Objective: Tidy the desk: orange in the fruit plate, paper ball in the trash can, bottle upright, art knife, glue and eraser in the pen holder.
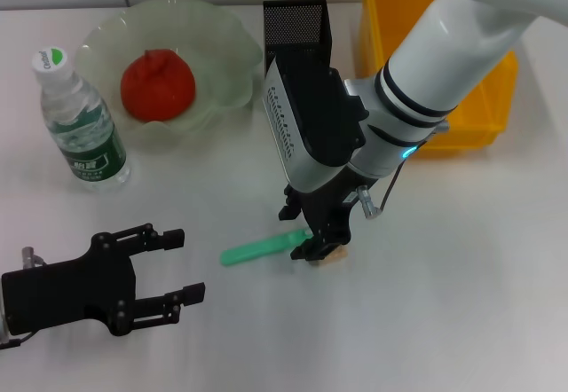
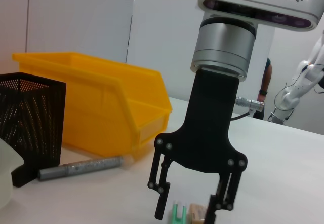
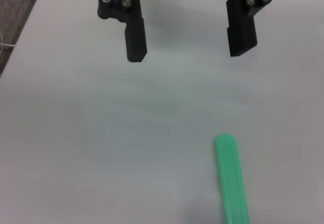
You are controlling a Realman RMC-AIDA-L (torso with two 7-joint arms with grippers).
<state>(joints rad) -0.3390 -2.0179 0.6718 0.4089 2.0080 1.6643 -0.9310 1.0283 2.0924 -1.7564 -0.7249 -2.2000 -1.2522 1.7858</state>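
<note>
now the right gripper is down at the eraser, fingers apart, beside the green art knife; left gripper sits open

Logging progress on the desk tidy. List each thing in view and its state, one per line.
Orange: in the plate.
Bottle: upright, capped.
Eraser: on the table, between the right gripper's part-open fingers.
Green knife: lying flat beside the eraser.
Pen holder: upright.
Trash can: upright.
Grey pen: lying by the holder.
Left gripper: open, idle.
</note>
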